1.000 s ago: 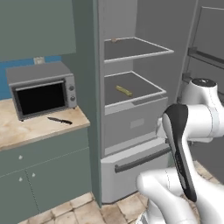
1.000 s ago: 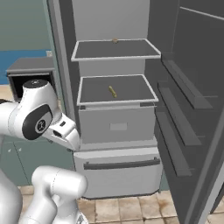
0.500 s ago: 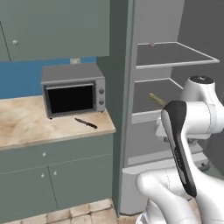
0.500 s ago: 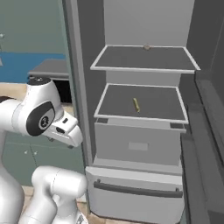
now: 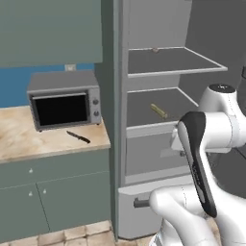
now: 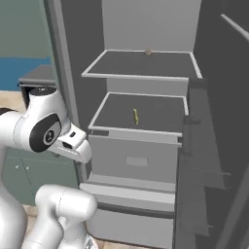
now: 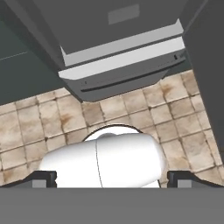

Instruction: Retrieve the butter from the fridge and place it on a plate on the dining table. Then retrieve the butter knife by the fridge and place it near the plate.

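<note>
The claw (image 7: 111, 178) is seen in the hand view with its two dark tips set far apart at the bottom corners, released and grasping nothing, pointed down at the tiled floor (image 7: 39, 127) before the fridge's lower drawer (image 7: 122, 65). The butter knife (image 5: 78, 137), slim and black, is laid on the marbled bench (image 5: 29, 139) in front of the toaster oven (image 5: 65, 104). The fridge (image 6: 146, 146) is shown open; the butter (image 6: 135, 115), a small pale yellow-tan stick, is laid on the middle shelf (image 6: 160, 114). Compared with the earlier frames, both base views are shifted sideways, so the camera is taken to have moved.
</note>
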Controlling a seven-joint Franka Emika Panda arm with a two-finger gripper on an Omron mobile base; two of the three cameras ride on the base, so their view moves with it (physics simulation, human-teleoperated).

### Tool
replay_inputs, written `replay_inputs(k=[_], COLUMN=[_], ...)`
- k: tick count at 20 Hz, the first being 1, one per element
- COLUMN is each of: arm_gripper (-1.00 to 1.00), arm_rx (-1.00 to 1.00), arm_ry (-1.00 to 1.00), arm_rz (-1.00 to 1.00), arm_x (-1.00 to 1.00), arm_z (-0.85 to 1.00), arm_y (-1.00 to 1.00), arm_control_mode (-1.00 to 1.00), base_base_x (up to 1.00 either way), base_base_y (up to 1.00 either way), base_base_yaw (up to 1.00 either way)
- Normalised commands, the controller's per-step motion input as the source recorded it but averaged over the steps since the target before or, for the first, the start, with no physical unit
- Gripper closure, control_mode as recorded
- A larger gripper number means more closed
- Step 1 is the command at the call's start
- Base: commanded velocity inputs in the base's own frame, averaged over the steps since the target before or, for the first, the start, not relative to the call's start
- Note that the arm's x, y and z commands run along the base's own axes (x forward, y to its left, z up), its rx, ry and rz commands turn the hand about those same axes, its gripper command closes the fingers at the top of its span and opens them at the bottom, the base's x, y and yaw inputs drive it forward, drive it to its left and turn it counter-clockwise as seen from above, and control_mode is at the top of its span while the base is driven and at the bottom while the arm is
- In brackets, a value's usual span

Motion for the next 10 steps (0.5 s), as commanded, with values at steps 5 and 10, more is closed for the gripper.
replay_inputs(k=[5,10], arm_gripper=[-1.00,-1.00], arm_rx=[0.00,0.00], arm_ry=[0.00,0.00], arm_rz=[0.00,0.00], arm_x=[0.00,0.00], arm_z=[0.00,0.00], arm_y=[0.00,0.00], arm_control_mode=[1.00,1.00], base_base_x=[0.17,0.22], base_base_y=[-0.66,-0.31], base_base_yaw=[0.00,0.00])
